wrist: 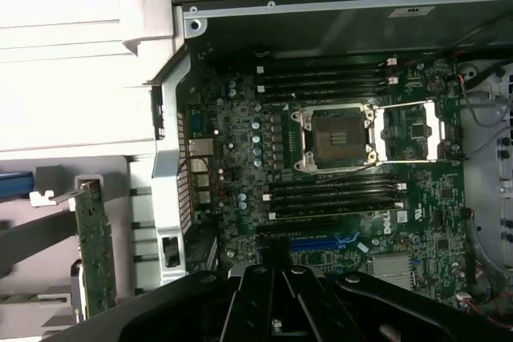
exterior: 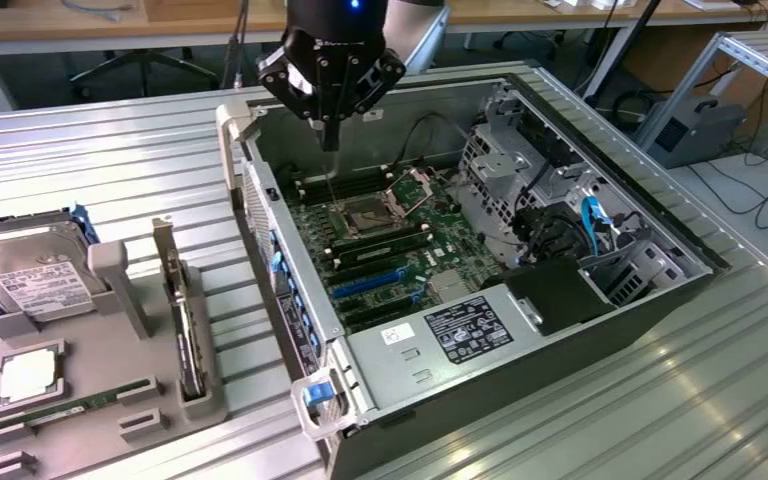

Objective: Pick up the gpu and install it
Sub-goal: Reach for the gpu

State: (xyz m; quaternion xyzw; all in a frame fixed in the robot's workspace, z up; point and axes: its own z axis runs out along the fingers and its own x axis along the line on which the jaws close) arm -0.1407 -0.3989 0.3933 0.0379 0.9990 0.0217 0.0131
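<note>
The gripper [exterior: 329, 138] hangs over the far end of the open computer case [exterior: 261, 200], above the green board [exterior: 398, 250]; its two fingers are pressed together and pinch nothing. The gpu [exterior: 181, 318] is not in the case; it stands on its long edge in a slot of the grey tray [exterior: 97, 350] on the metal table [exterior: 144, 170], at the exterior view's left, well apart from the gripper. I think it stands up like that so its top edge is free for fingers to come down on both sides; the slot walls keep it from tipping over. In the wrist view the gpu [wrist: 96, 250] is a thin green strip just outside the case wall [wrist: 164, 158].

The hard drive [exterior: 31, 275] sits at the far end of the tray; the thin memory stick [exterior: 57, 410] lies at the near end. Each has its own seat, so nothing leans on the gpu.

The case lies on its side with the lid off, so the board faces up and can be reached from above. The long blue slots [exterior: 371, 287] lie near the square chip socket [exterior: 364, 212]; the room over them looks open. The case wall next to the tray stands tall between the gpu and the board; on the other side a blue cable [exterior: 588, 222] and metal cages crowd in, so that side looks tight.
</note>
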